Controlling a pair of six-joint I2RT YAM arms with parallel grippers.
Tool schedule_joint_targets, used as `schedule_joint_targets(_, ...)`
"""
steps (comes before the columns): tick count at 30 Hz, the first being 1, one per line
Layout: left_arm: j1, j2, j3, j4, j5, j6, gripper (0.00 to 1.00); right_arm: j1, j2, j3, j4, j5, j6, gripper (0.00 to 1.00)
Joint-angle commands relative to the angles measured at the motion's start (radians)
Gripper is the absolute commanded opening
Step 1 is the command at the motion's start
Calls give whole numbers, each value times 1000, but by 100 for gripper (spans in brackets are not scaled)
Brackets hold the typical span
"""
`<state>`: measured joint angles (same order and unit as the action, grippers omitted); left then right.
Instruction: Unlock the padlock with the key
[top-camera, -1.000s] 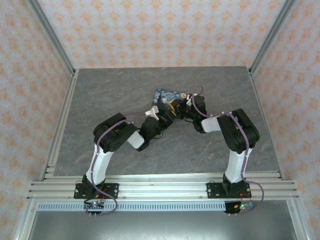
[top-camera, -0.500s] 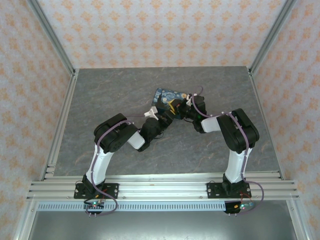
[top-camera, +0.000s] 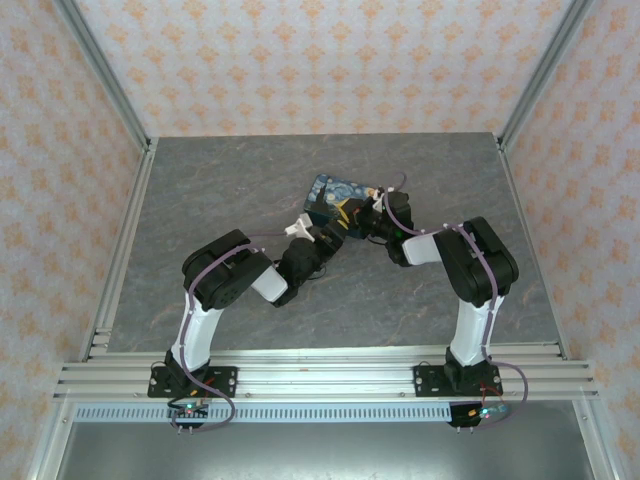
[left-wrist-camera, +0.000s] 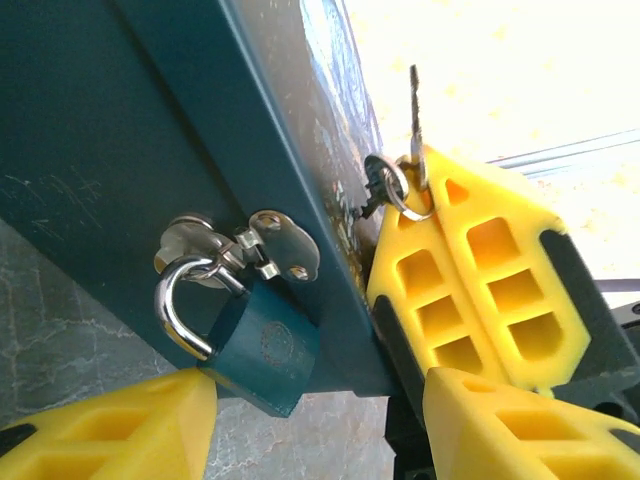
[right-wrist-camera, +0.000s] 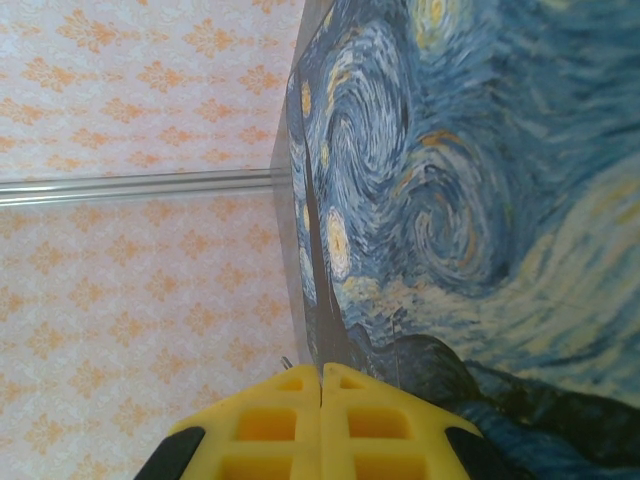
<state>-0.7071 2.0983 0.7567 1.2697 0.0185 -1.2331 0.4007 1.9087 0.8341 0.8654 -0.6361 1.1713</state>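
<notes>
Beneath padlock (left-wrist-camera: 255, 352) shackle, unreadable round stamp (left-wrist-camera: 277, 341)

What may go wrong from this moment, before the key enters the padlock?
1. The key is pinched only at its ring end by the shut right hand and points away from the padlock; it may twist or slip when turned toward it.
2. The left hand is open around the padlock, not clamping it, so the hanging padlock may swing when pushed.
3. Both hands work close beside the box; they may collide.
</notes>
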Motion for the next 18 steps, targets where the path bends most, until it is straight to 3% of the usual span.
schedule_joint_targets(1,0,-39,-3,71,-52,18,57,4,24,-29,-11,-17,3,0)
schedule_joint_targets(18,31,-2,-31,37,-46,14,58,3,36,-21,-12,-20,2,0)
